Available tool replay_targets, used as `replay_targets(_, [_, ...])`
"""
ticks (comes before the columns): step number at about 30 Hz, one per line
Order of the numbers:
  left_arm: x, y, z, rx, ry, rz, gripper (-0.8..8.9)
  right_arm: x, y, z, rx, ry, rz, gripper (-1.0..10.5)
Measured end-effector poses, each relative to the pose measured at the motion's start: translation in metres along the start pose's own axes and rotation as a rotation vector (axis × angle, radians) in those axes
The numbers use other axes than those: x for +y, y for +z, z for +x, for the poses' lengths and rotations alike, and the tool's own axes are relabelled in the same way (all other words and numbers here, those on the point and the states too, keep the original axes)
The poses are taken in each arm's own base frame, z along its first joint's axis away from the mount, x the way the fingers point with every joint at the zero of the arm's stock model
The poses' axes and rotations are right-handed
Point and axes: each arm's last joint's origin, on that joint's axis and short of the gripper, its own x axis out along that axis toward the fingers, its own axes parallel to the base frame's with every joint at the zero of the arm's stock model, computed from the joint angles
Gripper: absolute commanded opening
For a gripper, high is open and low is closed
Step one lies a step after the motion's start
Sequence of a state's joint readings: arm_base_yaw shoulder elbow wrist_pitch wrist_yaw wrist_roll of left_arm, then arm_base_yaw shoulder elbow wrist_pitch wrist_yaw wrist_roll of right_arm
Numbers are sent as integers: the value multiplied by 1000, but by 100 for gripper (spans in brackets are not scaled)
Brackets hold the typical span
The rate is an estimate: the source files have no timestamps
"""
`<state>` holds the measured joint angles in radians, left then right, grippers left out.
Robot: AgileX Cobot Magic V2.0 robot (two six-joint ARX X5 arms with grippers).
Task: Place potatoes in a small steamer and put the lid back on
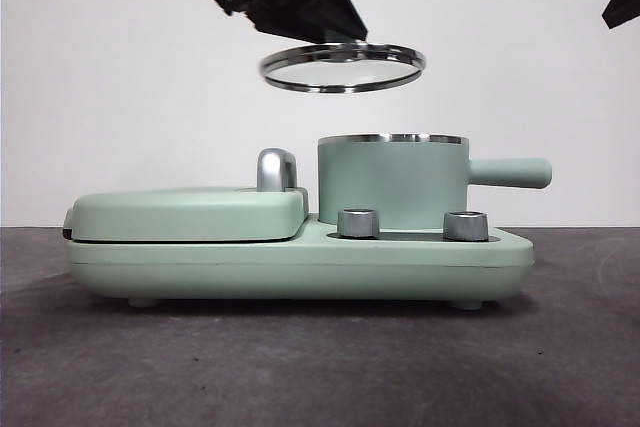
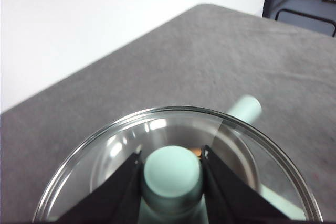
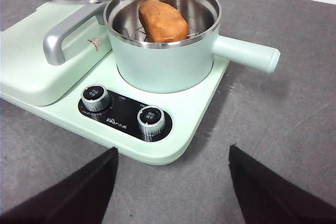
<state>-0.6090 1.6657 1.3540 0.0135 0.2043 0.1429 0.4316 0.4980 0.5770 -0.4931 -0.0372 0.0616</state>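
The small steamer [image 1: 392,181], a mint-green pot with a steel rim and a straight side handle, stands on the right half of the green cooker base [image 1: 300,267]. The potato [image 3: 163,21], an orange-brown lump, lies inside the steamer [image 3: 163,45] on a wire rack. The clear glass lid [image 1: 342,66] hangs in the air above the pot, shifted a little to the left. My left gripper [image 2: 172,165] is shut on the lid's mint-green knob [image 2: 172,174]. My right gripper [image 3: 173,161] is open, held back from the cooker's front with nothing between its jaws.
A flat mint-green griddle cover [image 1: 190,212] with a chrome handle [image 1: 277,169] fills the cooker's left half. Two steel dials [image 3: 151,119] sit on the front panel. A dark grey mat [image 1: 320,367] covers the table.
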Motion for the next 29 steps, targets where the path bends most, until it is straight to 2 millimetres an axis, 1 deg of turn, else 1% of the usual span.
replay_targets(5, [5,0,24,-21,3,4,7,0,0,0,0,0,0,326])
replay_targets(10, [6,-2,38,-59,4,20,7,0,0,0,0,0,0,326])
replay_targets(15, [1,-5,48,-68,-8,49,7,0,0,0,0,-2,0,326])
replay_targets(20, [-5,-11,63,-54,-26,62,7,0,0,0,0,-4,0,326])
replay_targets(24, [-6,-16,67,-41,-31,72,7,0,0,0,1,-4,0,326])
replay_targets(29, [-5,-17,69,-43,-30,88,6,0,0,0,1,-4,0,326])
